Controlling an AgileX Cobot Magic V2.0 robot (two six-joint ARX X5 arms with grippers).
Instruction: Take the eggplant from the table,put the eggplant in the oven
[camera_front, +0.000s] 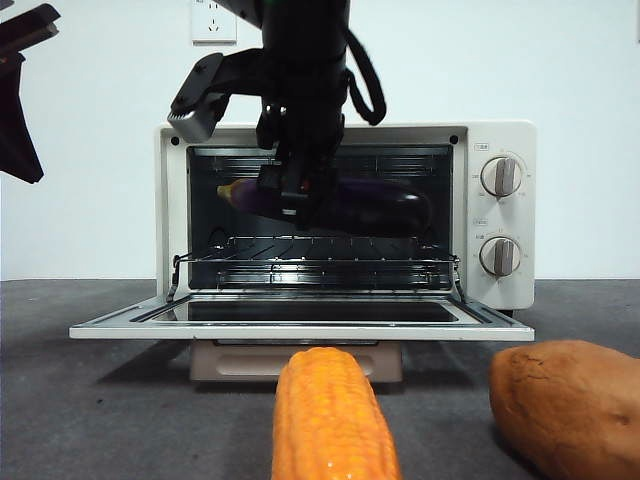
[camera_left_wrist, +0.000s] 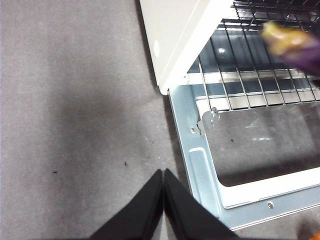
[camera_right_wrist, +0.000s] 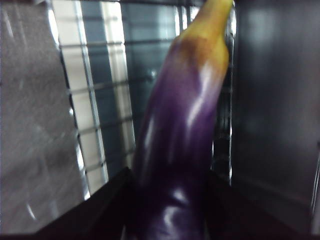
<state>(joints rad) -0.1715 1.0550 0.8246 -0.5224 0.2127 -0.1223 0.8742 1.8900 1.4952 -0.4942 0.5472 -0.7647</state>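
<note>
The glossy purple eggplant (camera_front: 380, 205) hangs level inside the open cream-white oven (camera_front: 500, 140), above its wire rack (camera_front: 320, 262), stem end pointing left. My right gripper (camera_front: 300, 195) reaches in from above and is shut on the eggplant (camera_right_wrist: 175, 165) around its middle; the yellowish stem (camera_right_wrist: 212, 25) points away from the wrist camera. My left gripper (camera_left_wrist: 163, 195) is shut with nothing in it, hovering over the grey table (camera_left_wrist: 75, 125) beside the oven's open door (camera_left_wrist: 200, 170). The eggplant's stem tip (camera_left_wrist: 290, 40) shows blurred over the rack there.
The oven door (camera_front: 300, 322) lies folded down flat in front. An orange-yellow corn cob (camera_front: 330, 420) lies on the table before it, and a reddish-brown sweet potato (camera_front: 570, 410) sits at the right. The waiting arm (camera_front: 20, 90) shows at the top left corner.
</note>
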